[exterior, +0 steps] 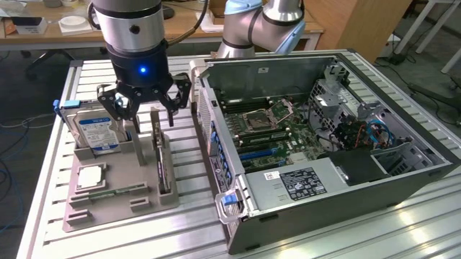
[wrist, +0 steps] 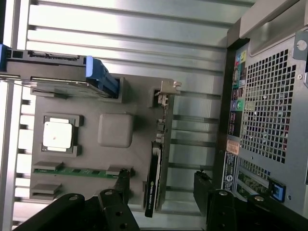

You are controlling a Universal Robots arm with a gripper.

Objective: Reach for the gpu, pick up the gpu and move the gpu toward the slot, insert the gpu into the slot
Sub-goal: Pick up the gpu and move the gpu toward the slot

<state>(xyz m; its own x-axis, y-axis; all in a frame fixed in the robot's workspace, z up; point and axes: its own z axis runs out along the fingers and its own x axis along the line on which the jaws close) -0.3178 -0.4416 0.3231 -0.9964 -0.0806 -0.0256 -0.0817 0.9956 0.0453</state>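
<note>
The gpu stands on its edge in a slot of the grey holder tray, to the exterior view's left of the open computer case. From the wrist view I see the gpu edge-on, a thin dark card with its silver bracket at one end. My gripper hangs open just above the card's far end, touching nothing. Its two black fingers straddle the card with a gap on each side. The blue slot lies on the motherboard inside the case.
On the same tray a blue-labelled hard drive stands upright, a square processor chip lies flat and a green memory stick stands on its long edge. The case's perforated wall rises close beside the tray. A slatted metal table carries everything.
</note>
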